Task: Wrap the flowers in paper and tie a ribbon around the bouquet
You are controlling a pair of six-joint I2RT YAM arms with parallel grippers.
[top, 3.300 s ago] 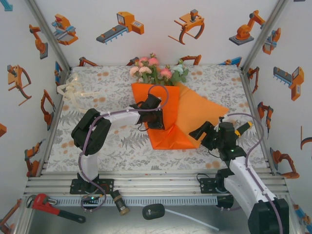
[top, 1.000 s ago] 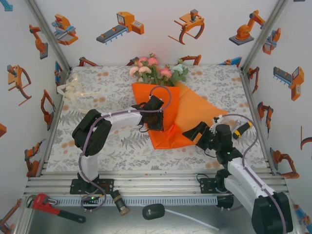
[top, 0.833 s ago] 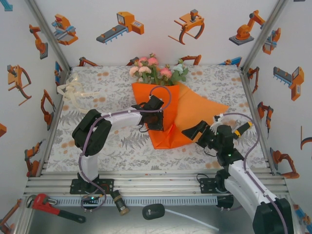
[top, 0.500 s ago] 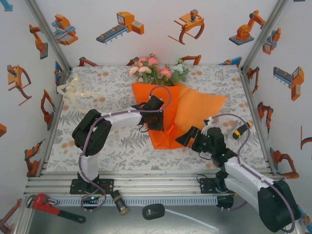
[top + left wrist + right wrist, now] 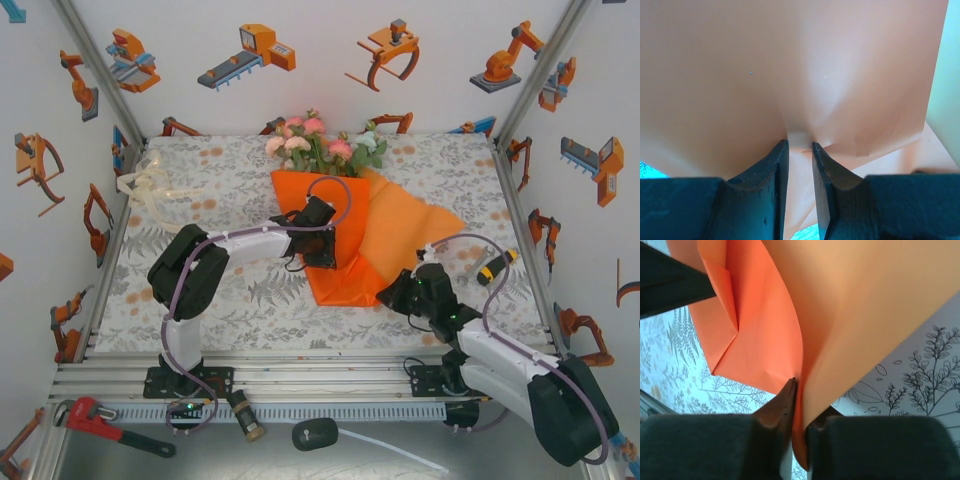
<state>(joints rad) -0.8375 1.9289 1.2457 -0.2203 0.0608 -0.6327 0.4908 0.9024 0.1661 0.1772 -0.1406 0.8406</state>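
Observation:
The flowers [image 5: 320,145], pink and cream heads with green leaves, stick out of the far end of the orange paper [image 5: 405,235]. The paper's left flap is folded over the stems, which are hidden. My left gripper [image 5: 318,245] rests on that folded flap; in the left wrist view its jaws [image 5: 800,146] stand narrowly apart, shut on a pinched fold of paper [image 5: 790,65]. My right gripper [image 5: 392,297] is at the paper's near right edge. Its jaws [image 5: 801,390] are shut on the paper's [image 5: 855,315] edge, which curves up from them. The cream ribbon [image 5: 150,190] lies bunched at the far left.
A yellow-and-black handle [image 5: 497,267] lies on the patterned tablecloth [image 5: 200,290] at the right. On the near rail sit a red wrench [image 5: 100,422], a brass cylinder [image 5: 247,420] and a black mallet with a white handle [image 5: 315,434].
My right gripper moved left and nearer, came down to the paper's near right edge and closed on it. The left arm has stayed put.

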